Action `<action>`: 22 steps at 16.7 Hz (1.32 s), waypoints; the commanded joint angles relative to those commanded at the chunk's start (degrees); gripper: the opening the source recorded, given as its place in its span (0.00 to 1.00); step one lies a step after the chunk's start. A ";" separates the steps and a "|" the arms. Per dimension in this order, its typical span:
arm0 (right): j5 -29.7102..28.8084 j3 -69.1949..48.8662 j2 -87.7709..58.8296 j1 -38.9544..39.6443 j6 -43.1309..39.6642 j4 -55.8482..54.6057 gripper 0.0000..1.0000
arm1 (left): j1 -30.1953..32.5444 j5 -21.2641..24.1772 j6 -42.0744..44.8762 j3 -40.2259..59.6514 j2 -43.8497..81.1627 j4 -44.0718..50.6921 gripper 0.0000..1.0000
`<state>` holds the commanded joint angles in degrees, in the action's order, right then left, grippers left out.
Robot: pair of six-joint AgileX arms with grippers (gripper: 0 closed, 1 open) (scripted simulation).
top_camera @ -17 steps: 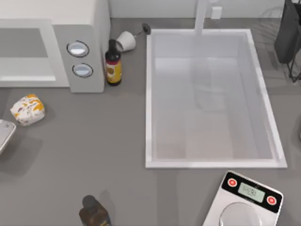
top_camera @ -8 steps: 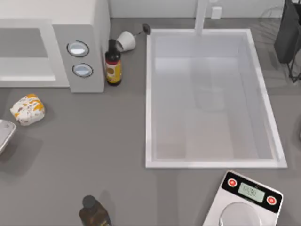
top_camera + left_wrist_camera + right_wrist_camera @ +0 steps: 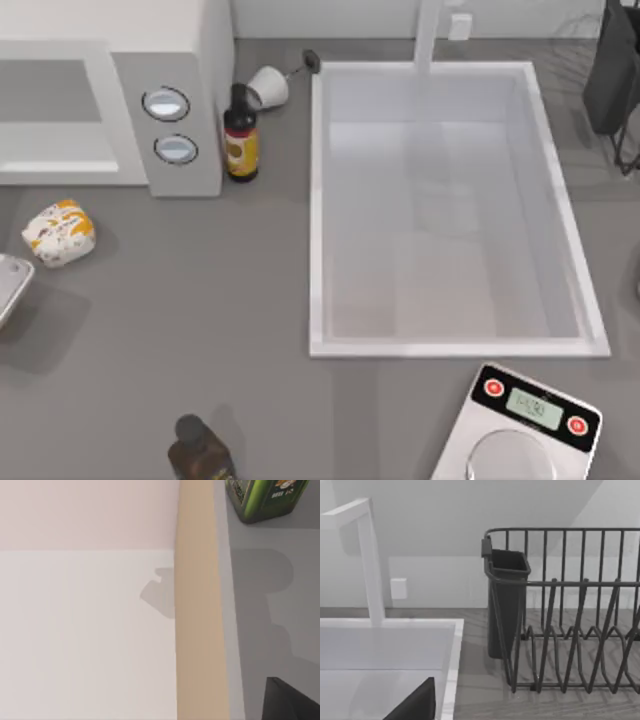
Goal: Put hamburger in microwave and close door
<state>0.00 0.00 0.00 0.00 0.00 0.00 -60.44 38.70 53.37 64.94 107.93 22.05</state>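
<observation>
Hamburger (image 3: 58,232) is sitting on the grey desk (image 3: 200,300) at the top view's far left, just in front of the microwave (image 3: 110,95) and apart from it; its long axis is running slightly diagonally, from lower left up toward the right, with the orange-printed patches facing up. Microwave is standing at the back left, knob panel (image 3: 170,125) facing the desk front; the cavity (image 3: 50,110) with its grey back wall is lying beside that panel, and the door is open, out of view. A dark brown bottle (image 3: 240,135) is standing just beside the microwave's right side. A metallic object (image 3: 10,285) is poking in at the left edge just below the hamburger. The sink (image 3: 450,205) is occupying the centre right. Left and right end effectors: grip state cannot be told.
</observation>
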 joint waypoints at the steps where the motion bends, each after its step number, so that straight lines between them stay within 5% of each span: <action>1: 0.00 0.00 0.00 0.00 0.00 0.00 1.00 | 0.24 0.02 -0.03 0.05 -0.23 0.18 0.00; 12: 0.00 0.00 0.00 0.00 0.00 0.00 1.00 | 9.55 -4.56 -10.36 -21.14 -17.25 -10.03 0.00; 22: 0.00 0.00 0.00 0.00 0.00 0.00 1.00 | 11.69 -8.49 -16.49 -22.00 -22.60 -13.26 0.00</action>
<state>0.00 0.00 0.00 0.00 0.00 0.00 -48.75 30.22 36.89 42.94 85.33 8.79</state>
